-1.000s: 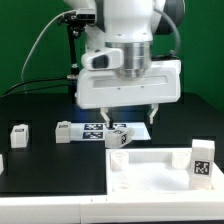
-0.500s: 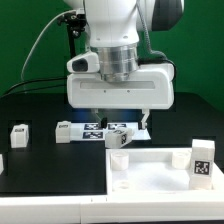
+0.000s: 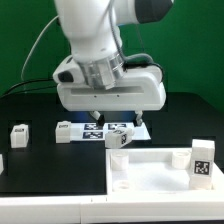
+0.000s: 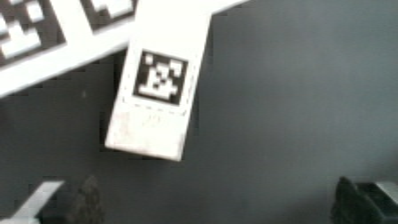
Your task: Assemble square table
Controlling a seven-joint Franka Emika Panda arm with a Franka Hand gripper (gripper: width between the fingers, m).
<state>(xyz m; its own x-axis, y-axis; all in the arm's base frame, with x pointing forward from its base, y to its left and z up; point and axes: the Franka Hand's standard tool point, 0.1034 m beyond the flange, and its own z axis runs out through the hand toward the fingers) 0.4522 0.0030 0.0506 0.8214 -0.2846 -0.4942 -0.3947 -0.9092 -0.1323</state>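
The square table's white panel (image 3: 150, 172) with raised rim lies at the front on the exterior view's right. One tagged white leg (image 3: 201, 160) stands on it. Other legs lie on the black table: one (image 3: 18, 135) at the left, one (image 3: 67, 131) beside the marker board, one (image 3: 120, 138) at the panel's far corner. My gripper (image 3: 112, 116) hangs open and empty above the marker board area. The wrist view shows a tagged leg (image 4: 160, 92) lying on the dark table ahead of my gripper (image 4: 217, 205), with the dark fingertips (image 4: 64, 200) wide apart and not touching it.
The marker board (image 3: 100, 127) lies on the table behind the panel; its edge also shows in the wrist view (image 4: 54, 35). A green backdrop and a black cable stand behind the arm.
The arm and gripper have swung toward the exterior view's left and turned. The parts on the table have not moved.
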